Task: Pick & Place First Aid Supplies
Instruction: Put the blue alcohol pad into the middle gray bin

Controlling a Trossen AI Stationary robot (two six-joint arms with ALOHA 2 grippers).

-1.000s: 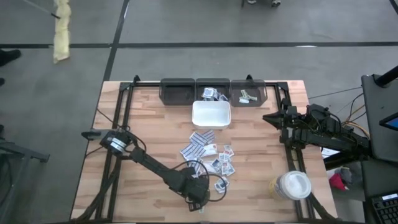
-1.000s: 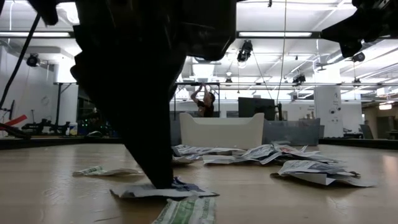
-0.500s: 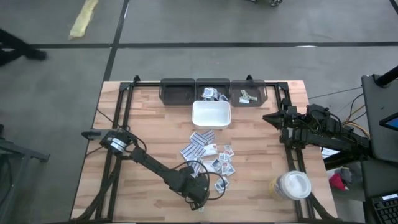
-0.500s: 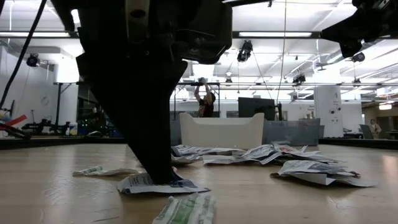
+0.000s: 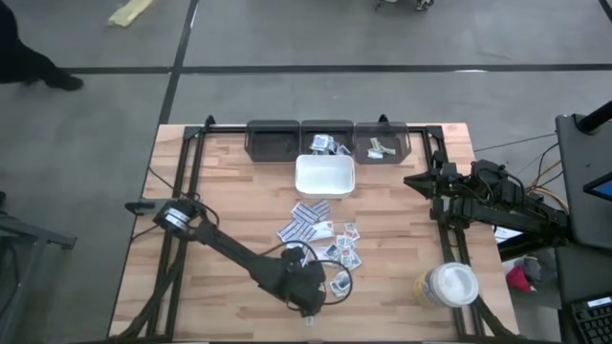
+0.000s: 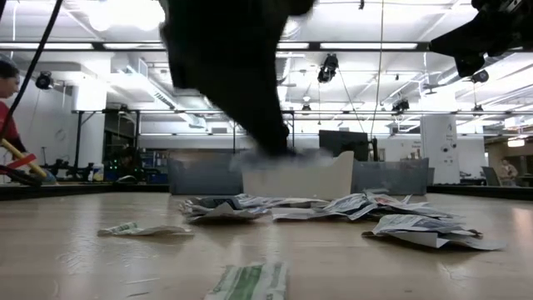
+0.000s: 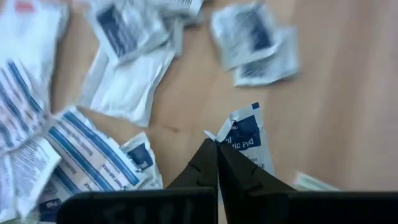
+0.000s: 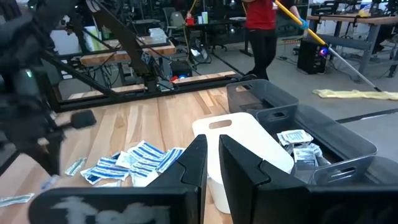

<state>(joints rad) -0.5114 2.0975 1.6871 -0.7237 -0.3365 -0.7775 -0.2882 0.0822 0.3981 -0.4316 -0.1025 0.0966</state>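
Left gripper, lower centre of high view, jaws clamped on small white blue-printed packet by its corner; right gripper idle at right edge, jaws slightly apart.

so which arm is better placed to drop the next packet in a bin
Left. Its end effector is already shut on a blue-print packet above the pile at the table's near edge. The right end effector waits at the table's right side, holding nothing.
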